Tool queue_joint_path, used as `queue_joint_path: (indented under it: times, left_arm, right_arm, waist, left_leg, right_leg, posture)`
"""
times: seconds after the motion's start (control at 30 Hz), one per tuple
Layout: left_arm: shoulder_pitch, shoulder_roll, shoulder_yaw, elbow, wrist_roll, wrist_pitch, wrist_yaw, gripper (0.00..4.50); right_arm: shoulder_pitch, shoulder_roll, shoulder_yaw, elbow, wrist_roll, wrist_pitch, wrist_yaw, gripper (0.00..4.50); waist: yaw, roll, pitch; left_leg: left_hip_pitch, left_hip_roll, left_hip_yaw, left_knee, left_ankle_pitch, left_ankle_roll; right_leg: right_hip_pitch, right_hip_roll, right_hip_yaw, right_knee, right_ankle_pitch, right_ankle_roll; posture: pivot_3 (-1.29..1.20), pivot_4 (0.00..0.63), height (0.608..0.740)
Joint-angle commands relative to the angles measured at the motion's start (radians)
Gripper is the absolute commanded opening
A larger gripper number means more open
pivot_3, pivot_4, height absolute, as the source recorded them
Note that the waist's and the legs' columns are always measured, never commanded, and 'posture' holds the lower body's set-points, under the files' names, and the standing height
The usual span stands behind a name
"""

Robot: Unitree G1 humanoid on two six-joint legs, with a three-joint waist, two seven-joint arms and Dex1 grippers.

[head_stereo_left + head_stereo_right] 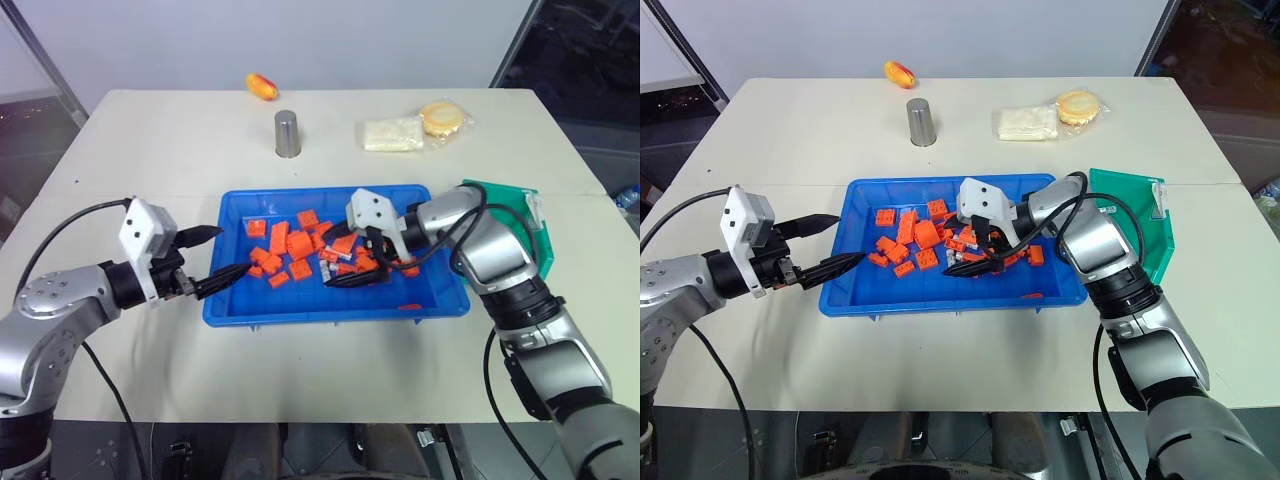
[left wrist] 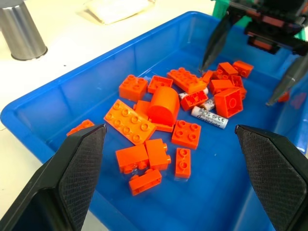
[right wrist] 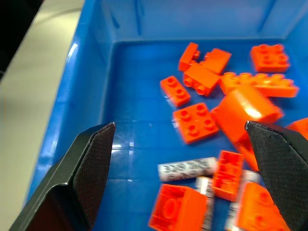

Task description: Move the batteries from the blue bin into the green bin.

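The right hand (image 1: 352, 262) hangs inside the blue bin (image 1: 420, 303), its fingers spread wide with nothing between them. Directly below it lie the batteries (image 3: 187, 169), mixed in among orange blocks (image 2: 163, 105); one battery lies on bare bin floor just beneath the gap between the fingers, others are partly buried under blocks close alongside. The green bin (image 1: 1140, 215) stands on the surface (image 1: 180, 140) behind the right forearm, just beside the blue bin's right end; whether any batteries already lie in it cannot be told.

The left hand (image 1: 818, 245) is also spread wide and empty, poised at the blue bin's left wall, well apart from the right hand and from the batteries.

Judgement: the step in hand is a pick of the next battery by the right hand. The exposed battery is the sound choice, since it has clear floor on one long side. The fingers should straddle it across its short axis, so that closing pinches the round body rather than pushing it end-on. The descent should be straight down, keeping the far finger clear of the neighbouring blocks, which could otherwise be caught in the grip or nudge the battery away. Being smooth and round, it is likely to roll if struck by one finger first.

A steel cup (image 1: 288, 133) stands well beyond both hands.
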State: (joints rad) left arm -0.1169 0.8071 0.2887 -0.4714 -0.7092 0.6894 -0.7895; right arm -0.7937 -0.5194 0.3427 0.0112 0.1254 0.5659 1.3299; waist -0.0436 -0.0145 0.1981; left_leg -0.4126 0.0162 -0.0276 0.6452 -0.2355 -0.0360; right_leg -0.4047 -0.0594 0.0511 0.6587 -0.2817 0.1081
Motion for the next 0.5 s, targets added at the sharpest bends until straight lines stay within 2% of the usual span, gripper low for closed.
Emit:
queue_joint_path:
  times: [0.03, 0.23, 0.5]
  left_arm:
    - [-0.015, 0.0, 0.003, -0.006, 0.001, -0.018, -0.001, 4.5]
    - [-0.027, -0.014, -0.012, -0.002, 0.009, -0.021, 0.009, 4.5]
    - [-0.025, -0.045, -0.025, -0.011, 0.02, -0.032, 0.031, 4.5]
  right_arm:
    - [0.007, -0.013, 0.019, -0.053, 0.019, 0.046, -0.002, 4.43]
    - [-0.018, -0.02, 0.078, -0.024, 0.018, 0.09, 0.022, 4.43]
    - [-0.092, 0.01, 0.163, 0.178, -0.089, -0.071, 0.002, 4.43]
  waist:
    - [0.001, 0.0, 0.0]
    - [0.001, 0.0, 0.0]
    - [0.0, 0.0, 0.0]
  left_leg:
    - [0.0, 0.0, 0.0, 0.0, 0.0, 0.0]
    - [0.0, 0.0, 0.0, 0.0, 0.0, 0.0]
    - [0.0, 0.0, 0.0, 0.0, 0.0, 0.0]
  right_leg:
    - [0.0, 0.0, 0.0, 0.0, 0.0, 0.0]
    - [0.0, 0.0, 0.0, 0.0, 0.0, 0.0]
    - [0.0, 0.0, 0.0, 0.0, 0.0, 0.0]
  posture:
    - [0.0, 0.15, 0.74]
    - [0.0, 0.15, 0.74]
    - [0.0, 0.15, 0.74]
